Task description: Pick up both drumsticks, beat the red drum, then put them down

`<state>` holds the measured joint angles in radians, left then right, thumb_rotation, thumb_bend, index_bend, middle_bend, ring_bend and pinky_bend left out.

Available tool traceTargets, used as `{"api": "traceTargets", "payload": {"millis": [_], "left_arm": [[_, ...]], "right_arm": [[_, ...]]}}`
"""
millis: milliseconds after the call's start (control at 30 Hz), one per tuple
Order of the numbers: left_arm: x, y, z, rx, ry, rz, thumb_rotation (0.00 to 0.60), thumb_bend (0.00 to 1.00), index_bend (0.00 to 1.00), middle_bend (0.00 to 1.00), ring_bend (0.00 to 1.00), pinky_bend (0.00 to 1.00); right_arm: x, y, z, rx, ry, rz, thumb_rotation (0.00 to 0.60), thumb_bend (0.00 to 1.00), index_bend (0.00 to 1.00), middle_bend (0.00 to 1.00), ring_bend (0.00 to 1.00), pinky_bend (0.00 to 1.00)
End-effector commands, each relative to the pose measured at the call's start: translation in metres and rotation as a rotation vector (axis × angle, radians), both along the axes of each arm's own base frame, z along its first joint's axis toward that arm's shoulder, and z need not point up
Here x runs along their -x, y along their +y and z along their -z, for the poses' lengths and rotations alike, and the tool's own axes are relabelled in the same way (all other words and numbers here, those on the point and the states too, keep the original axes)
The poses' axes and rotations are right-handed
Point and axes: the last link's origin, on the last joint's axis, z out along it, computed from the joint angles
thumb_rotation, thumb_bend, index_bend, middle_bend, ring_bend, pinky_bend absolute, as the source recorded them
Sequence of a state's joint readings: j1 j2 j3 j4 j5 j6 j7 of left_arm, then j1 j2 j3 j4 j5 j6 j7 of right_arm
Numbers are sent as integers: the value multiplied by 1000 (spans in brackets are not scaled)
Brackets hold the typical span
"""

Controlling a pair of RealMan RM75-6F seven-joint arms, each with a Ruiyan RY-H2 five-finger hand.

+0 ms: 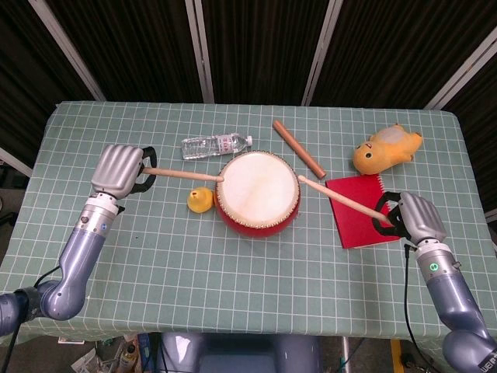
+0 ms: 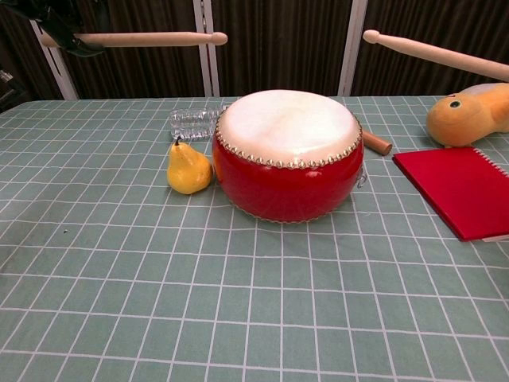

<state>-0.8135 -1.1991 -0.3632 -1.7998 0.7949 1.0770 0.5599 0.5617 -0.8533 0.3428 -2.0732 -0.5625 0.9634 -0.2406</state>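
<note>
A red drum (image 1: pixel 258 194) (image 2: pixel 289 155) with a white skin stands in the middle of the table. My left hand (image 1: pixel 118 170) grips one wooden drumstick (image 1: pixel 183 174) (image 2: pixel 139 38) left of the drum; its tip hangs over the drum's left rim. My right hand (image 1: pixel 415 218) grips the other drumstick (image 1: pixel 342 199) (image 2: pixel 436 52) at the right, and that tip hangs by the drum's right rim. In the chest view both sticks are raised well above the skin. That view shows only a dark bit of the left hand (image 2: pixel 56 16); the right hand is out of frame.
A yellow pear (image 1: pixel 200 200) (image 2: pixel 188 169) sits against the drum's left side. A clear water bottle (image 1: pixel 215 145) and a wooden rod (image 1: pixel 297 147) lie behind the drum. A red notebook (image 1: pixel 359 208) (image 2: pixel 461 189) and a yellow plush toy (image 1: pixel 387 148) (image 2: pixel 468 114) are to the right.
</note>
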Motion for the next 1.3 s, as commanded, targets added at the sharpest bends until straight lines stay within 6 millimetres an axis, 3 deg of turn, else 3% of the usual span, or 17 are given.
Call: {"api": "traceTargets", "payload": {"millis": [33, 267, 467, 600, 700, 800, 867, 1100, 1300], "left_arm": [[-5, 7, 1, 2, -15, -2, 600, 538, 776, 1000, 1000, 1000], [-16, 26, -10, -8, -44, -9, 600, 538, 776, 1000, 1000, 1000], [-10, 33, -14, -2, -43, -15, 600, 538, 776, 1000, 1000, 1000], [-3, 34, -14, 7, -46, -21, 600, 538, 776, 1000, 1000, 1000], [6, 34, -15, 12, -37, -28, 600, 538, 776, 1000, 1000, 1000], [18, 36, -16, 16, -24, -45, 600, 538, 776, 1000, 1000, 1000], [24, 37, -17, 15, -14, -54, 600, 538, 776, 1000, 1000, 1000], [31, 38, -16, 17, -6, -63, 600, 538, 776, 1000, 1000, 1000], [16, 36, -10, 17, -14, -30, 600, 538, 776, 1000, 1000, 1000]], "right_arm": [[-2, -7, 1, 1, -3, -2, 600, 672, 932, 1000, 1000, 1000], [-25, -38, -16, 92, -213, -37, 600, 693, 937, 1000, 1000, 1000], [-19, -47, 10, 14, -124, -53, 600, 694, 937, 1000, 1000, 1000], [-6, -53, 46, -69, 61, -62, 600, 694, 937, 1000, 1000, 1000], [11, -57, 73, -130, 334, -92, 600, 694, 937, 1000, 1000, 1000], [22, -61, 92, -125, 651, -160, 600, 694, 937, 1000, 1000, 1000], [23, -61, 97, -96, 730, -166, 600, 694, 937, 1000, 1000, 1000], [15, -63, 78, 23, 567, -86, 600, 694, 937, 1000, 1000, 1000], [9, -54, 46, 132, 361, -49, 600, 695, 937, 1000, 1000, 1000]]}}
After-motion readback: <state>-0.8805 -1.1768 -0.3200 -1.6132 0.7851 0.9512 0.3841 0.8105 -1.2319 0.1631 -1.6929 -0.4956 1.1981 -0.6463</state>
